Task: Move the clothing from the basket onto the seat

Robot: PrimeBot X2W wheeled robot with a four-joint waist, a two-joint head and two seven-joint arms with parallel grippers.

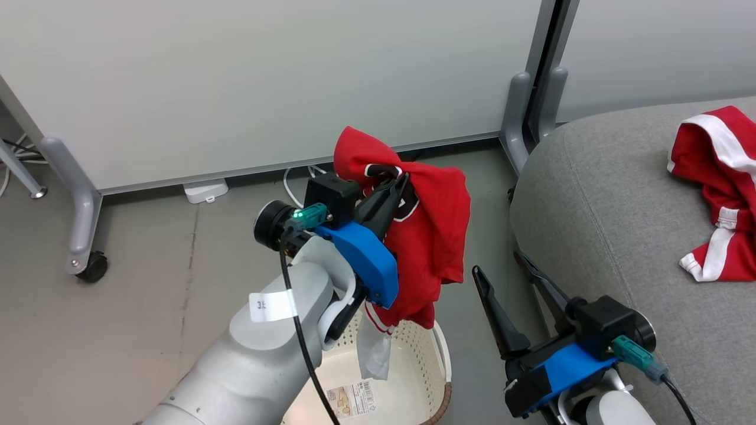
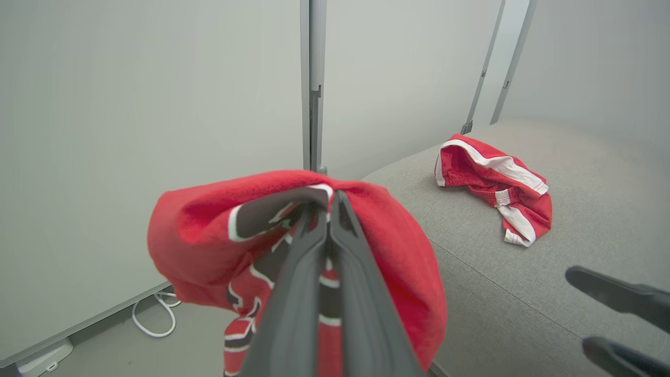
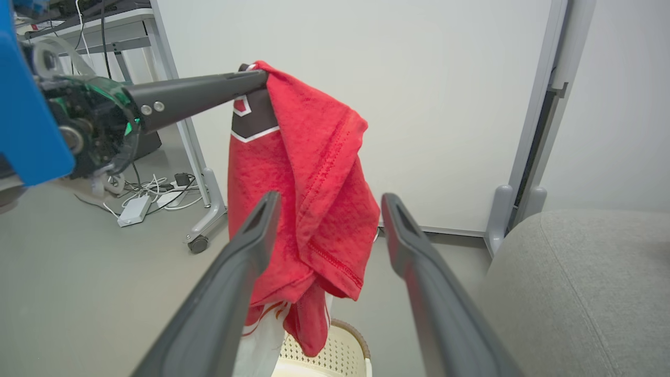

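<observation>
Gripping the red jersey (image 1: pixel 437 236) with the left hand (image 1: pixel 397 180), fingers pinched together on a bunched fold beside the black-and-white number; dangling it in the air over the basket (image 1: pixel 422 360), lowest white part hanging above the basket's opening; with the right hand (image 1: pixel 498 262) spread wide, nothing between its fingers, low beside the rounded edge of the seat (image 1: pixel 614 206), just right of the hanging jersey; lying crumpled on that grey seat, well apart from the jersey, red shorts (image 1: pixel 720 195) with white stripes.
</observation>
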